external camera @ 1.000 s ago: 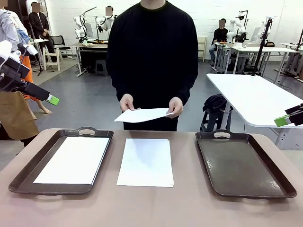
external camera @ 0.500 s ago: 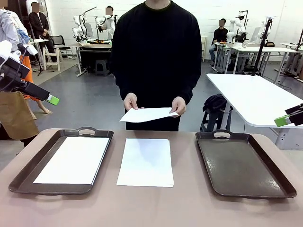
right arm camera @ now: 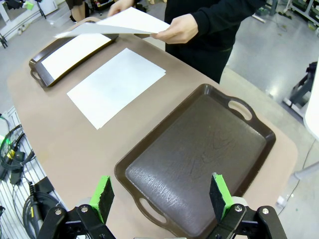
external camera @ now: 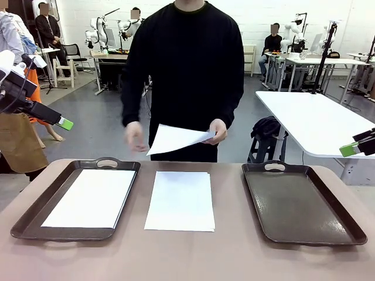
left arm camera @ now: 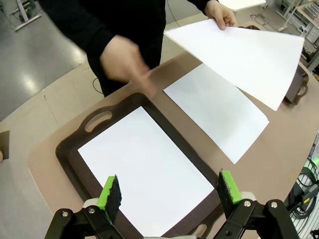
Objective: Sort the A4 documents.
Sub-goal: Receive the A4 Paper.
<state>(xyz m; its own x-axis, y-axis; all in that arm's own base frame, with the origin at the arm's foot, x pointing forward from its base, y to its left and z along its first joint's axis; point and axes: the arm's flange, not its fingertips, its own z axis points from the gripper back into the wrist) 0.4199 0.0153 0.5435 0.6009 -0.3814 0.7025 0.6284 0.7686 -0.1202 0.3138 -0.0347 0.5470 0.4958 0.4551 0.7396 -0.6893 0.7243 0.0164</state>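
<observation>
A stack of white A4 documents (external camera: 180, 200) lies on the table between two dark brown trays. One sheet (external camera: 91, 198) lies in the left tray (external camera: 23, 219). The right tray (external camera: 302, 202) holds nothing. The person at the far side holds another sheet (external camera: 173, 139) above the table in one hand (external camera: 218, 130); the other hand (external camera: 135, 137) is off it. My left gripper (left arm camera: 168, 193) hangs open high above the left tray (left arm camera: 72, 154) and its sheet (left arm camera: 144, 174). My right gripper (right arm camera: 160, 195) hangs open high above the right tray (right arm camera: 199, 159).
The tan table (external camera: 187, 257) has bare room along its front edge. A white table (external camera: 313, 120) stands behind at the right. In the front view the left arm's green fingertip (external camera: 65, 123) and the right one (external camera: 350, 150) stay at the picture's edges.
The person has let go of the held sheet with one hand and swung that hand out toward the left tray; the sheet now tilts. Both arms have stayed still.
</observation>
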